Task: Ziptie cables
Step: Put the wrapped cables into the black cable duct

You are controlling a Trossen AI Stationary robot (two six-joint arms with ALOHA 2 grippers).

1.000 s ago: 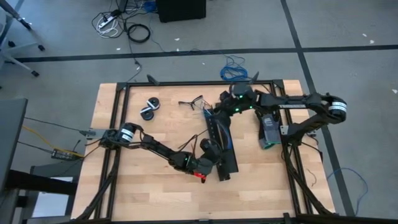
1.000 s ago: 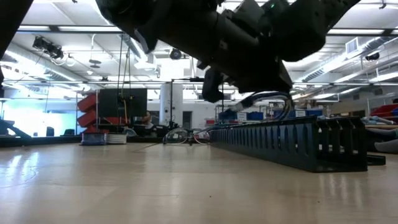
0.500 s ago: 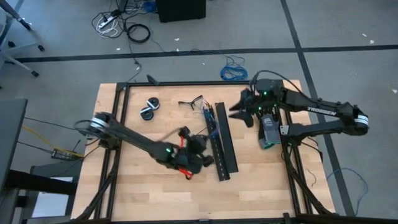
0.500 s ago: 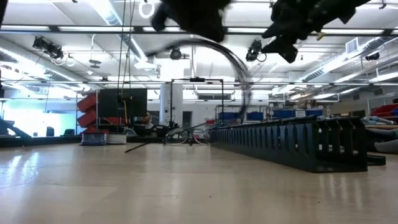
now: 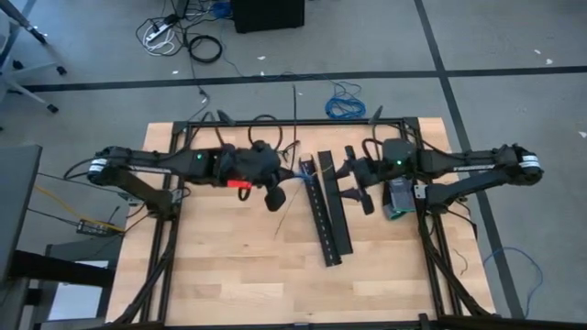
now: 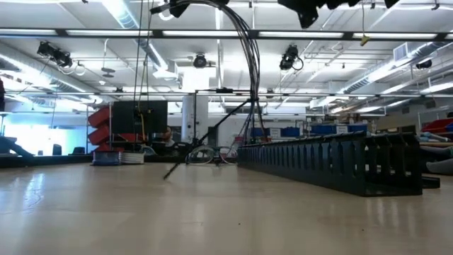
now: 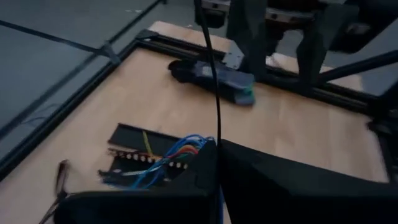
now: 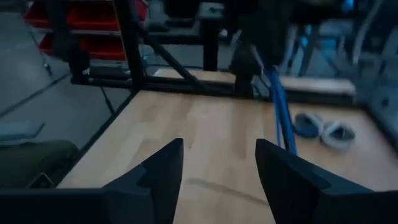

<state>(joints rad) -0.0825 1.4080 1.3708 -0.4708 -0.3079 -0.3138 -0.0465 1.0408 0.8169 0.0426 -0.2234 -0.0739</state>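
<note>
My left gripper (image 5: 275, 194) hangs raised over the middle of the table, shut on a thin black ziptie (image 5: 295, 119). The strip (image 7: 213, 93) runs out past the fingers. Its other end (image 5: 278, 227) slants down toward the wood and shows in the low view as a slanting line (image 6: 205, 145). The cables (image 5: 305, 168), a bundle of thin coloured wires (image 7: 166, 163), rise from the far end of the black perforated strips (image 5: 328, 215). My right gripper (image 5: 352, 179) hovers open just right of those strips, with nothing between its fingers (image 8: 166, 167). My left gripper pinches the ziptie between its two shut fingers (image 7: 186, 180), at a point along its length (image 7: 217, 140) with strip free on both sides. The strip is lifted. Whether its lower end touches the table cannot be told.
The long black perforated strips (image 6: 333, 163) run from near to far right of centre. A grey-green device (image 5: 397, 197) lies under the right arm. Two grey rolls (image 8: 324, 132) sit at the far left. Black frame rails (image 5: 174, 229) border the tabletop. Bare wood (image 5: 229, 275) lies near the front.
My left gripper has risen from the near end of the perforated strips and swung toward the far edge and the left, still shut, carrying the ziptie up with it. My right gripper has drawn back from over the strips' far end toward the right, rising and rolling.
</note>
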